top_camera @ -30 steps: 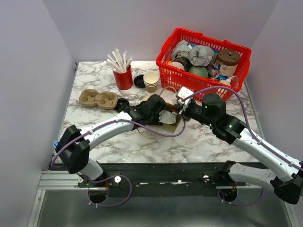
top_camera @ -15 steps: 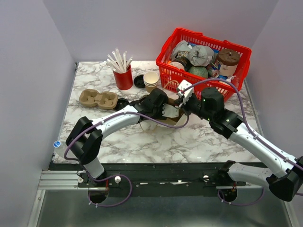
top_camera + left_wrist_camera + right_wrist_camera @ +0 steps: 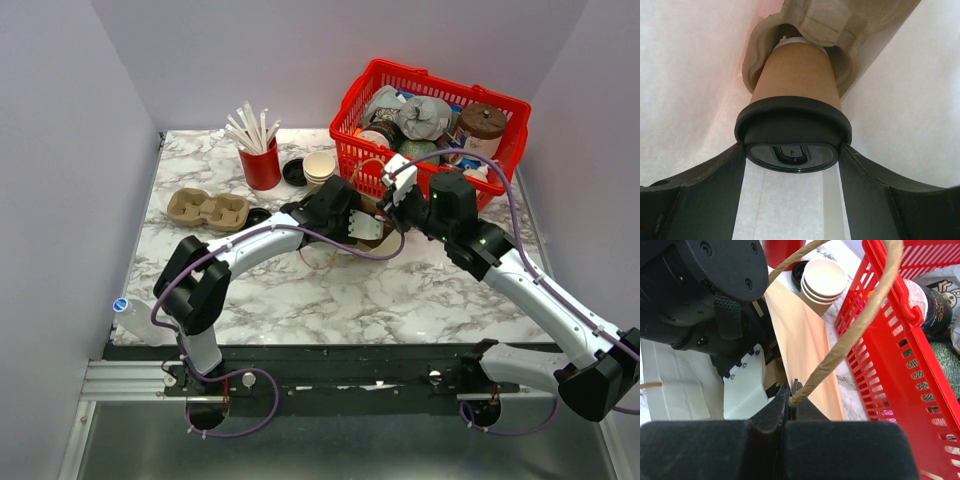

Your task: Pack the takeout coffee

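The takeout coffee (image 3: pixel 795 75) is a brown kraft cup with a black lid (image 3: pixel 792 127). It is inside a kraft paper bag (image 3: pixel 685 80), with its base in a pulp carrier (image 3: pixel 840 22). My left gripper (image 3: pixel 792 150) holds the lid, one finger on each side. In the top view the left gripper (image 3: pixel 352 225) reaches into the bag (image 3: pixel 345 246) and hides the cup. My right gripper (image 3: pixel 792 392) is shut on the bag's top edge (image 3: pixel 805 350), at the foot of its twine handle (image 3: pixel 855 330). It holds the bag mouth up in the top view (image 3: pixel 393 200).
A red basket (image 3: pixel 430 130) full of items stands right behind the bag. A stack of cream cups (image 3: pixel 320 170), a black lid (image 3: pixel 294 172) and a red cup of straws (image 3: pixel 261 163) stand at the back. An empty pulp carrier (image 3: pixel 208 209) lies at the left.
Both grippers and the bag have moved away from the arm bases toward the red basket. The left arm reaches further forward, and the right gripper still holds the bag edge.
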Controlling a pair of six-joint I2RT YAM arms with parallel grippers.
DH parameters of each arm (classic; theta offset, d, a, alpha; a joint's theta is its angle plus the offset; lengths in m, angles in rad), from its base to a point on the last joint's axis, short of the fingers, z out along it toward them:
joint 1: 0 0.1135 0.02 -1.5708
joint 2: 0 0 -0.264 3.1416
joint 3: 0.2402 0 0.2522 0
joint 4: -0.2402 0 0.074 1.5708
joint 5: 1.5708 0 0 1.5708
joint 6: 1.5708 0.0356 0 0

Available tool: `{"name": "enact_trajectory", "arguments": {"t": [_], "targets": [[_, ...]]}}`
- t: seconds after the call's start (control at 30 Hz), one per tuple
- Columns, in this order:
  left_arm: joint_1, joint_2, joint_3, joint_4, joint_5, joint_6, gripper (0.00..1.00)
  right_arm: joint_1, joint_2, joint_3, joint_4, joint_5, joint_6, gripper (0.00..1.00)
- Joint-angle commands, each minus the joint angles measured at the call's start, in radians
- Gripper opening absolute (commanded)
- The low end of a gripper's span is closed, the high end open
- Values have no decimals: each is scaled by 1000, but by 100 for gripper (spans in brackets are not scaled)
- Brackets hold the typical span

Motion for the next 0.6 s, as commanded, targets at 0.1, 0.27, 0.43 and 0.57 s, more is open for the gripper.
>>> {"name": "enact_trajectory", "arguments": {"t": [0.1,0.27,0.43,0.57], "targets": [[12,111,76,-93,100,131,4,-16,14,35,-51,-26,-20,1],[12,168,137,-141,143,174,3,-16,25,43,-50,-24,-54,1],[12,196,179,-109,140,144,35,-27,30,48,-56,-3,-45,0],[21,133,160,-73,141,93,58,-50,40,63,-74,13,-26,1]]}}
